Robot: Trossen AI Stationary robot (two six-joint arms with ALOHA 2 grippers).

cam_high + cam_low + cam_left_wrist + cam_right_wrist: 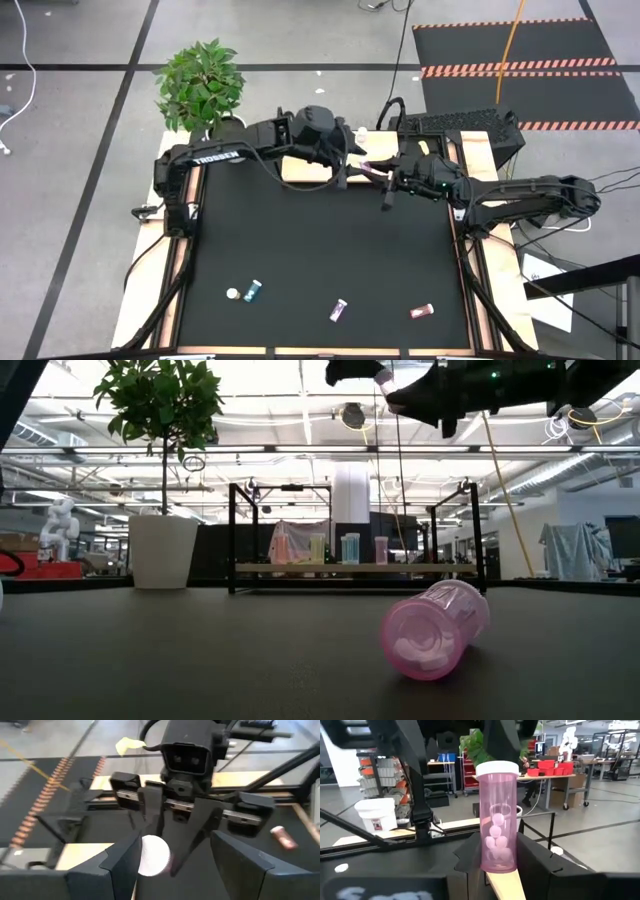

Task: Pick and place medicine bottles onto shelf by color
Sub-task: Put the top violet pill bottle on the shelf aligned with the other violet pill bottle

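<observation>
**Pink bottle held at the shelf, with the two arms meeting above it**

The right end effector (495, 865) pinches a tilted pink medicine bottle (497, 817) low on its body, white cap towards the left end effector. In the high view this right end effector (385, 178) sits at the front edge of the shelf (310, 170), which lies at the far side of the desk (320, 250). The left end effector (170, 860) faces it just beside the same edge, fingers spread, with the bottle's white cap (152, 855) between them. The step in hand appears to be either a hand-over or the placing of this bottle; which one cannot be told. The next move calls for turning the bottle upright and setting it beside the pink-orange bottle (283, 547) already standing on the shelf.

Only the low view shows the shelf's contents: that bottle, then a yellow bottle (317, 548), a teal bottle (350, 547) and a pink bottle (381, 549) in a row, with a fallen pink bottle (434, 629) lying well in front. Only the high view shows three bottles lying far from the shelf: a teal one (254, 290), a purple one (339, 310) and a pink one (421, 311).
</observation>
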